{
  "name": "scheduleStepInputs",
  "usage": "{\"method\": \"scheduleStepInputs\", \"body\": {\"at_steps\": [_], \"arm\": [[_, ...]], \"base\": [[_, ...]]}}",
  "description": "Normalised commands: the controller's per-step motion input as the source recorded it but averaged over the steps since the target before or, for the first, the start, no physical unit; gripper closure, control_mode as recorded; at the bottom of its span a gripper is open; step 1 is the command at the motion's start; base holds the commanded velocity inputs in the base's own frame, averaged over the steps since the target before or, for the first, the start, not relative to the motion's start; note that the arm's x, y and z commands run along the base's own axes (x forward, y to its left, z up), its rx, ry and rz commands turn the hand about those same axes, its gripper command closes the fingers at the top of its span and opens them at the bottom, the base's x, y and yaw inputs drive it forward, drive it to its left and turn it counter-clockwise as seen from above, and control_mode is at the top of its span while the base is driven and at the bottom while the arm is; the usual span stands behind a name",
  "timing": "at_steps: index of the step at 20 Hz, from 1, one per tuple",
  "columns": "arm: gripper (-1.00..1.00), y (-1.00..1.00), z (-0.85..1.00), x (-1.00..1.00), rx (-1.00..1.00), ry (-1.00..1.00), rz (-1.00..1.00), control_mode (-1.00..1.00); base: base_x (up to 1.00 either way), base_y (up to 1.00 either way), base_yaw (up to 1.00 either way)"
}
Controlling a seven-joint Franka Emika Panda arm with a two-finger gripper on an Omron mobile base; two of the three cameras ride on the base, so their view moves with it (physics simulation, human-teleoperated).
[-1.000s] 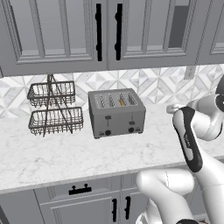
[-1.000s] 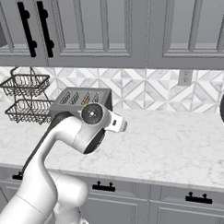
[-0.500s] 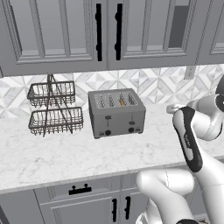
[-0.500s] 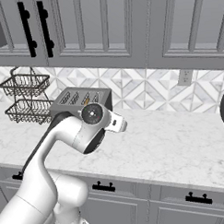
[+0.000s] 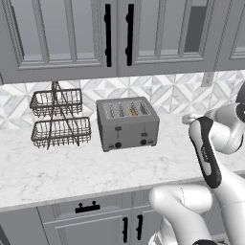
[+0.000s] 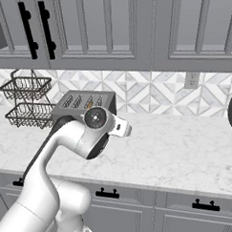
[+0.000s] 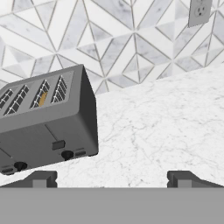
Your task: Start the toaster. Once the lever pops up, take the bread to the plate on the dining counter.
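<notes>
Fingertips of our two-finger gripper (image 7: 111, 178) stand wide apart with nothing between them, low over the white grey-veined marble counter (image 7: 157, 127). Beyond them, to the left in our hand view, sits the boxy grey brushed-metal four-slot toaster (image 5: 127, 123), a tan slice of bread (image 5: 133, 111) down in one slot. Left of it in the left base view we see a two-tier black wire basket (image 5: 58, 120). Behind runs the geometric white tile backsplash (image 6: 150, 93).

Grey brushed toaster (image 5: 128, 123), tan bread (image 5: 133, 111) inside, on white grey-veined marble counter (image 5: 57, 167).
</notes>
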Motion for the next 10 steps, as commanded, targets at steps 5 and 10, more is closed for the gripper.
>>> {"method": "scheduleStepInputs", "body": {"at_steps": [5, 10], "arm": [[-1.0, 0.0, 0.0, 0.0, 0.0, 0.0, 0.0, -1.0], [-1.0, 0.0, 0.0, 0.0, 0.0, 0.0, 0.0, -1.0]], "base": [[0.0, 0.0, 0.0], [0.0, 0.0, 0.0]]}}
